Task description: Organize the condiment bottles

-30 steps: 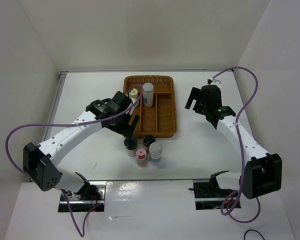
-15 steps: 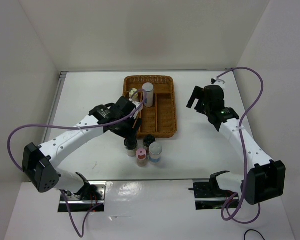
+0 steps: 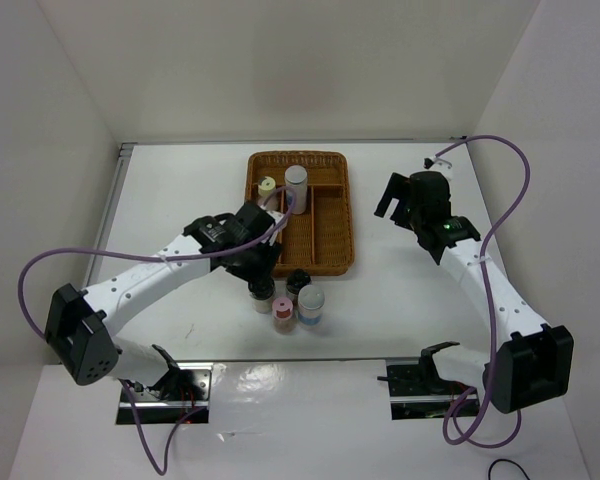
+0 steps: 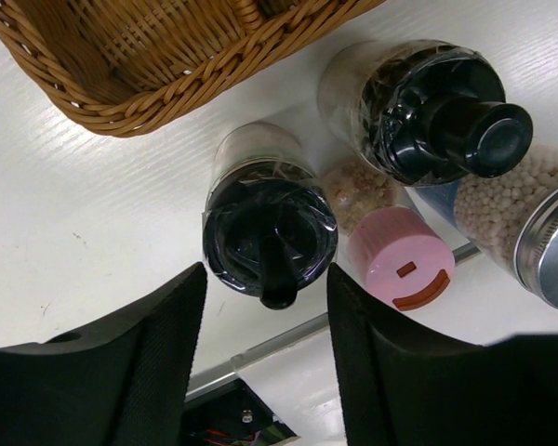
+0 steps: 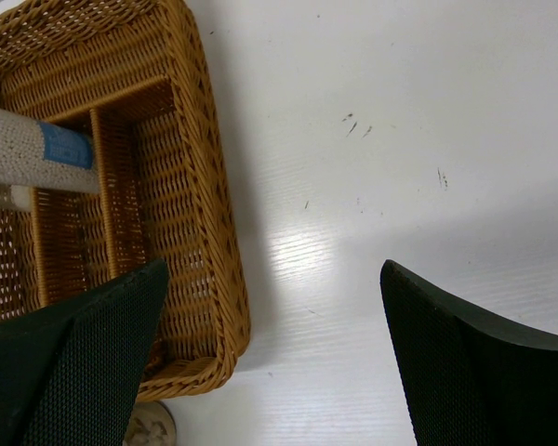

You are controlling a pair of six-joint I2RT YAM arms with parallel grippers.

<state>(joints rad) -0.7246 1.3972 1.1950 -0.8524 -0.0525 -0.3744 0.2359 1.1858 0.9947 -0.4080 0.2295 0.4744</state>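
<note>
I observe the left end effector (image 4: 267,274) spread, flanking the black-capped clear shaker bottle (image 4: 270,232) with no contact visible, beside the woven wicker basket (image 4: 167,88). The right end effector (image 5: 272,269) is spread.

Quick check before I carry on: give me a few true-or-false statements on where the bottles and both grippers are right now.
1. The cream-capped bottle and the white-capped bottle stand in the basket. True.
2. The pink-capped bottle is in the basket. False: it stands on the table, in front of the basket.
3. The left gripper has a finger on either side of a black-capped bottle. True.
4. The right gripper holds a bottle. False: it is open and empty, over bare table beside the basket.
5. Four bottles stand on the table outside the basket. True.
</note>
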